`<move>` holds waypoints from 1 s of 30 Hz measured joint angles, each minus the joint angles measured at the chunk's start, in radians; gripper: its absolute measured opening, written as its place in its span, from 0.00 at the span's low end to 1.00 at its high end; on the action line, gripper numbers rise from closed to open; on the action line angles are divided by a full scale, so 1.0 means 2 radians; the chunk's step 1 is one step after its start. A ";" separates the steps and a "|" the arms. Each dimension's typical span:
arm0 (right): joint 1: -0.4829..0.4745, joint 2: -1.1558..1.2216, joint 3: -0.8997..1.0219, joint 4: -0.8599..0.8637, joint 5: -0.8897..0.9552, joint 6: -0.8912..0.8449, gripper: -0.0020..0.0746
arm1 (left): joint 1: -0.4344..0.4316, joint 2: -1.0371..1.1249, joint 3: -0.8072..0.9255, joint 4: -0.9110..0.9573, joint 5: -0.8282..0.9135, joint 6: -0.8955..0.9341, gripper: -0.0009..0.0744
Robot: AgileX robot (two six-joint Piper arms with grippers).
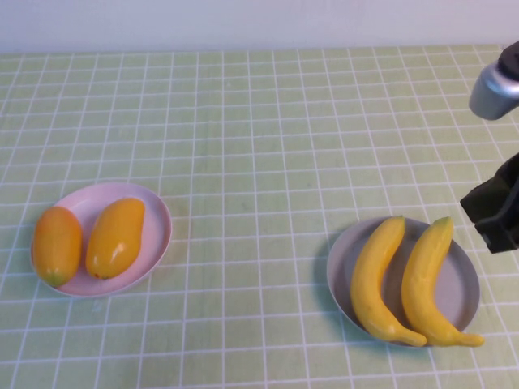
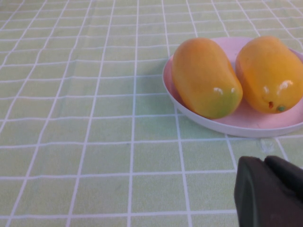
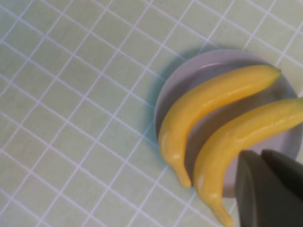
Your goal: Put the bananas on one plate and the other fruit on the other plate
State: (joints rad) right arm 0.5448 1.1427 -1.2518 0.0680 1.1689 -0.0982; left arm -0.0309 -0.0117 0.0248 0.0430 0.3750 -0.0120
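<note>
Both bananas [image 1: 409, 279] lie on grey-blue plate [image 1: 466, 296], near right; mangoes [image 1: 85, 241] on pink plate [image 1: 158, 215], near left. Right gripper [image 3: 265, 189] closed, empty, above bananas; left gripper [image 2: 270, 189] closed, empty, low beside the pink plate. Risk: retreating right arm clips overhanging banana tips.

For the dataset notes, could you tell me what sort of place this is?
Probably a tabletop test bench dressed like a dining table: a green checked tablecloth, bananas on a grey-blue plate, and mangoes on a pink plate.

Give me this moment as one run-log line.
bananas: both on grey-blue plate | mangoes: both on pink plate | right pincer: shut, empty, above bananas | left pincer: shut, empty, near pink plate
</note>
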 joint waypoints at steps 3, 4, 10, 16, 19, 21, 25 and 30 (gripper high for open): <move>0.000 0.000 0.000 -0.001 -0.013 -0.004 0.01 | 0.000 0.000 0.000 0.000 0.000 0.000 0.01; -0.002 -0.001 0.003 -0.002 -0.020 -0.008 0.01 | 0.000 0.000 0.000 0.000 0.000 0.000 0.01; -0.063 -0.072 0.106 0.040 -0.135 -0.073 0.01 | 0.000 0.000 0.000 0.000 0.000 0.000 0.01; -0.178 -0.212 0.313 0.104 -0.330 -0.105 0.01 | 0.000 0.000 0.000 0.000 0.000 0.000 0.01; -0.212 -0.281 0.410 0.117 -0.429 -0.108 0.01 | 0.000 0.000 0.000 0.000 0.000 0.000 0.01; -0.232 -0.331 0.464 0.121 -0.472 -0.108 0.01 | 0.000 0.000 0.000 0.000 0.000 0.000 0.01; -0.279 -0.427 0.549 0.124 -0.495 -0.108 0.01 | 0.000 0.000 0.000 0.000 0.000 0.000 0.01; -0.315 -0.522 0.610 0.127 -0.499 -0.108 0.01 | 0.000 0.000 0.000 0.000 0.000 0.000 0.01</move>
State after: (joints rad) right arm -0.0857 0.0986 -0.0317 0.3224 0.1717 -0.3147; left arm -0.0309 -0.0117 0.0248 0.0430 0.3750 -0.0120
